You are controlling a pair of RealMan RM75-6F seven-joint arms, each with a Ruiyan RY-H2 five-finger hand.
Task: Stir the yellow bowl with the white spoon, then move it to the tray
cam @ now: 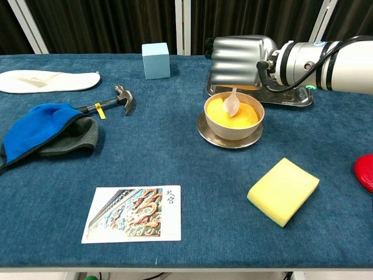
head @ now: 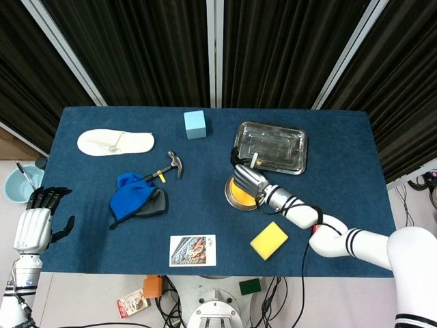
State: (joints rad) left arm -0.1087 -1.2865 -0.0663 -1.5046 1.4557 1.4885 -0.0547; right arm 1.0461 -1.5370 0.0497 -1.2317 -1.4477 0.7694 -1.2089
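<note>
The yellow bowl stands on a metal saucer just in front of the steel tray. My right hand hovers over the bowl and holds the white spoon, whose scoop dips into the bowl's yellow inside. In the head view the spoon handle sticks up behind the hand. My left hand hangs off the table's left edge, holding nothing, fingers apart.
A yellow sponge lies front right, a red object at the right edge. A picture card, blue cloth, hammer, white slipper and light blue cube fill the left half.
</note>
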